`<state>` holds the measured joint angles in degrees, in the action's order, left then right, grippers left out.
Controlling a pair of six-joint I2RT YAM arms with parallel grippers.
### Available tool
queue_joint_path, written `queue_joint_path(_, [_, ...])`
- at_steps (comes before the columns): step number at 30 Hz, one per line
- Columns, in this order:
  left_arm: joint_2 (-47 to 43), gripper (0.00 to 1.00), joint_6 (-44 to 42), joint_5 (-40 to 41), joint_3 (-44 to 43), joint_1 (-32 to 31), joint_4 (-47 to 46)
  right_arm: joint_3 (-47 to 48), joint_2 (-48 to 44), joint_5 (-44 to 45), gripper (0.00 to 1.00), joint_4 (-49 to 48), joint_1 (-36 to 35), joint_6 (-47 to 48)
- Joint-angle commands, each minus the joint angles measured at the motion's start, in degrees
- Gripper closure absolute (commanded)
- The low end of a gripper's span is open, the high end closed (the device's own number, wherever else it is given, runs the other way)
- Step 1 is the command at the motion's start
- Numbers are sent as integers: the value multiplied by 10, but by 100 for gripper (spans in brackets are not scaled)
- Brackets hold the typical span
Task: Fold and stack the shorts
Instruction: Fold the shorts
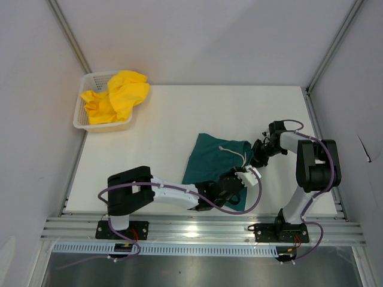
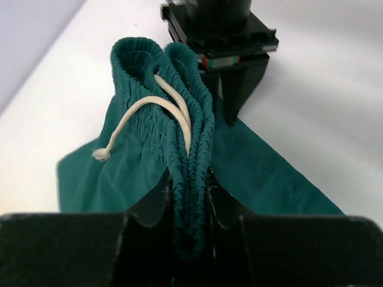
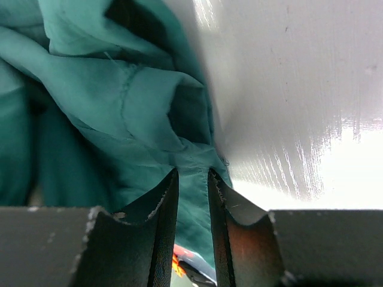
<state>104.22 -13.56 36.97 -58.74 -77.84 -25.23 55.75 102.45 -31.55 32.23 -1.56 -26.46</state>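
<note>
The dark teal-green shorts [image 1: 214, 160] lie near the table's middle front, their right edge raised between both grippers. In the left wrist view my left gripper [image 2: 190, 194] is shut on the bunched elastic waistband [image 2: 179, 119], and the white drawstring [image 2: 143, 110] hangs off its left side. My right gripper [image 3: 192, 179] is shut on a fold of the same teal cloth [image 3: 119, 119], just beyond the left gripper [image 1: 244, 174]. The right arm's black wrist housing [image 2: 221, 36] shows behind the waistband. The yellow shorts [image 1: 122, 94] sit heaped in the basket at the back left.
The white mesh basket [image 1: 81, 122] stands at the table's back left corner, by the left wall. Metal frame posts [image 1: 69, 36] rise at both back corners. The table's front rail [image 1: 203, 227] runs along the arm bases.
</note>
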Motion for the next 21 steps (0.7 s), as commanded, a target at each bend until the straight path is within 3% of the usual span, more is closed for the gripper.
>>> queue_joint_path(1, [40, 100, 73, 30, -13, -11, -46, 0, 24, 39, 70, -22, -1, 3])
queue_joint_path(5, [49, 100, 81, 41, 7, -14, -82, 2, 21, 33, 70, -18, -1, 4])
queue_joint_path(7, [48, 92, 79, 28, 12, -15, -83, 3, 19, 32, 70, -16, -1, 4])
queue_joint_path(9, [41, 73, 82, 25, 12, -15, -77, 7, 18, 31, 70, -14, -1, 3])
queue_joint_path(10, [38, 60, 83, 17, 13, -15, -68, 8, 17, 27, 70, -14, 0, 3])
queue_joint_path(11, [25, 38, 94, 14, 12, -15, -61, 9, 17, 25, 70, -14, -1, 1])
queue_joint_path(14, [-2, 1, 115, 4, 23, -15, -47, 15, 18, 22, 70, -12, -1, 0])
queue_joint_path(21, [-145, 1, 130, -59, 100, -13, -69, 23, 8, 2, 68, -14, 9, -3])
